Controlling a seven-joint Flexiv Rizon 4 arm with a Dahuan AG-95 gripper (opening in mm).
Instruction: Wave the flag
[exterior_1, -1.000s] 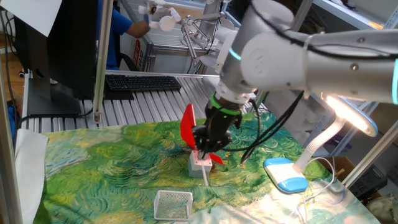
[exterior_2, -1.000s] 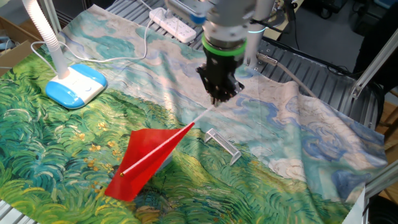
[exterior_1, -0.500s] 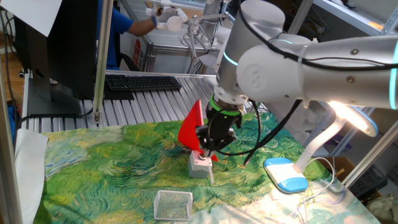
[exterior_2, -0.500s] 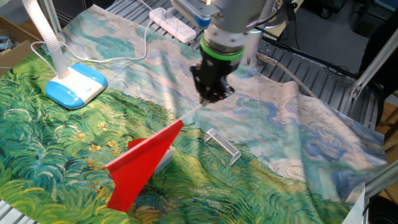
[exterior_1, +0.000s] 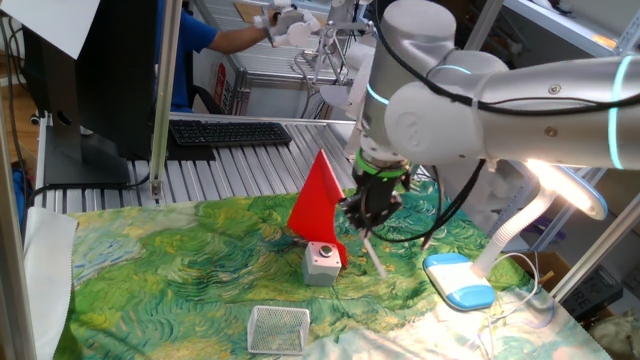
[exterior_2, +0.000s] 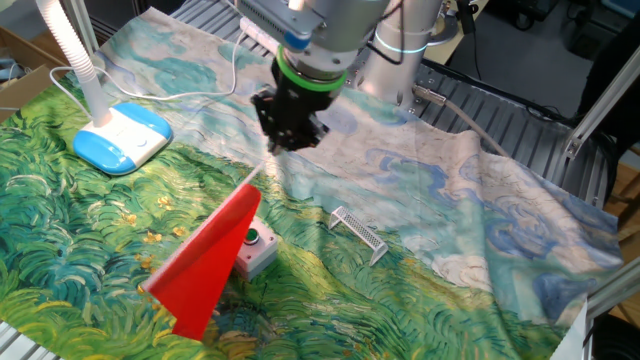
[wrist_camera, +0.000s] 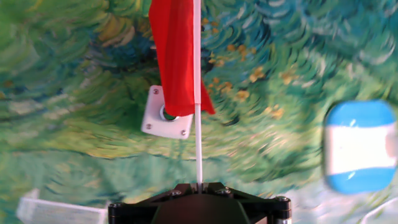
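Note:
The flag is a bright red triangular pennant (exterior_1: 318, 205) on a thin pale stick. My gripper (exterior_1: 362, 222) is shut on the stick's lower end and holds the flag in the air above the painted cloth. In the other fixed view the gripper (exterior_2: 284, 140) is above the cloth and the pennant (exterior_2: 205, 262) hangs down and left from it. In the hand view the stick (wrist_camera: 198, 118) runs straight up from the gripper (wrist_camera: 199, 186), with the red cloth (wrist_camera: 174, 56) to its left.
A grey box with a green button (exterior_1: 322, 262) sits on the cloth under the flag. A small wire mesh rack (exterior_1: 278, 329) lies near the front. A blue-and-white lamp base (exterior_1: 458, 281) stands to the right. A power strip (exterior_2: 262, 32) lies at the far edge.
My gripper has swung to the right in the one fixed view, left in the other, carrying the flag. The pennant has turned and now stands more upright over the grey box.

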